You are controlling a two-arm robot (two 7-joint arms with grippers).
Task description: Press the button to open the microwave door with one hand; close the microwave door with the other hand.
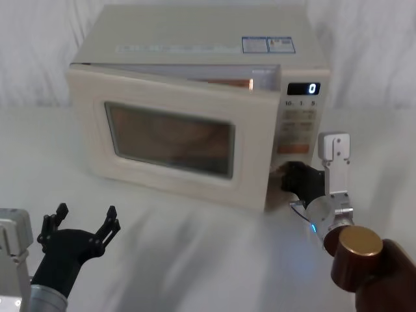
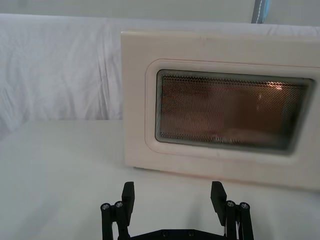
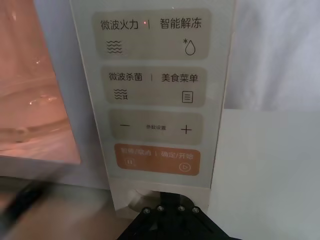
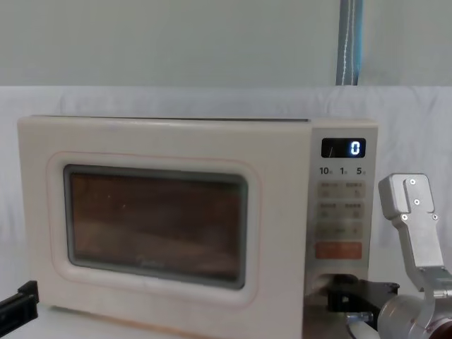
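Observation:
The microwave door stands ajar, its right edge swung out from the body, and a lit orange cavity shows in the gap. My right gripper is shut, its tip against the bottom of the control panel. In the right wrist view the gripper points at the button, a cream edge of which peeks out below the orange key. My left gripper hangs open near the table's front left, facing the door from a distance and holding nothing.
The microwave sits on a white cloth-covered table with a white draped backdrop behind. Its display reads 0. Bare table lies between the left gripper and the door.

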